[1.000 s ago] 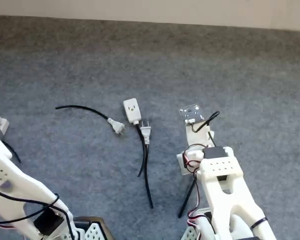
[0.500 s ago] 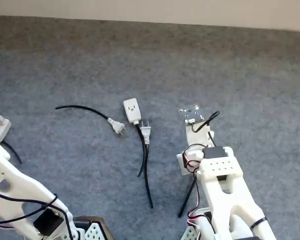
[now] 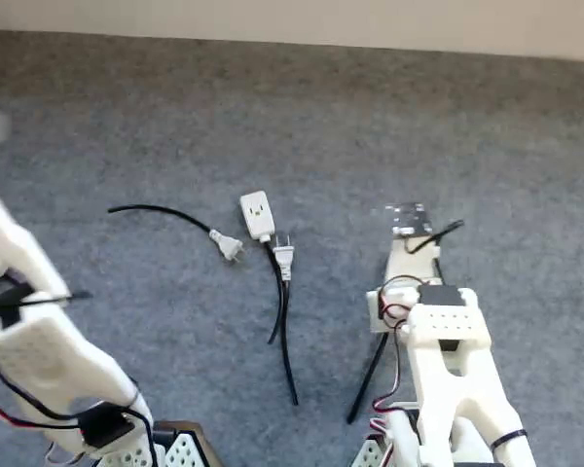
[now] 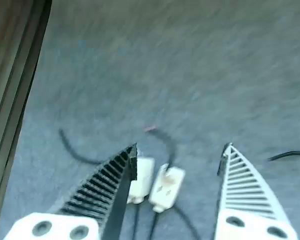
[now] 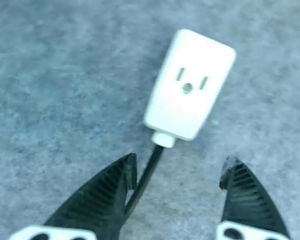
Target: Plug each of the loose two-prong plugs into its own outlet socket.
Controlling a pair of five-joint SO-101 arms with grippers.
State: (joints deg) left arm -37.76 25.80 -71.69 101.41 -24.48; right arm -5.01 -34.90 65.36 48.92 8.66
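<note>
Centrally on the grey carpet (image 3: 487,126) lies a white outlet socket (image 3: 257,215), face up, with a black cord leaving its near end. A two-prong plug (image 3: 283,256) lies just beside that end, prongs pointing back toward the socket and not inserted. Its own black cord runs alongside the socket's toward the arms. A second plug (image 3: 230,247) lies near the socket on the other side, apart from it, and its cord (image 3: 161,212) arcs away across the carpet.

A second socket (image 5: 189,85) shows in the right wrist view, also face up with its slots bare. Its cord runs back between the fingers, close to one of them. The right gripper (image 5: 181,160) hangs over it with its fingers spread wide and nothing held. In the high view the right arm (image 3: 446,336) covers this spot, well apart from the first socket.

The left arm (image 3: 39,350) stands at the left side of the carpet. The left gripper (image 4: 180,150) is likewise spread wide and holds nothing. Beyond its fingers two white cord ends (image 4: 166,186) lie side by side, too blurred to tell plug from socket.
</note>
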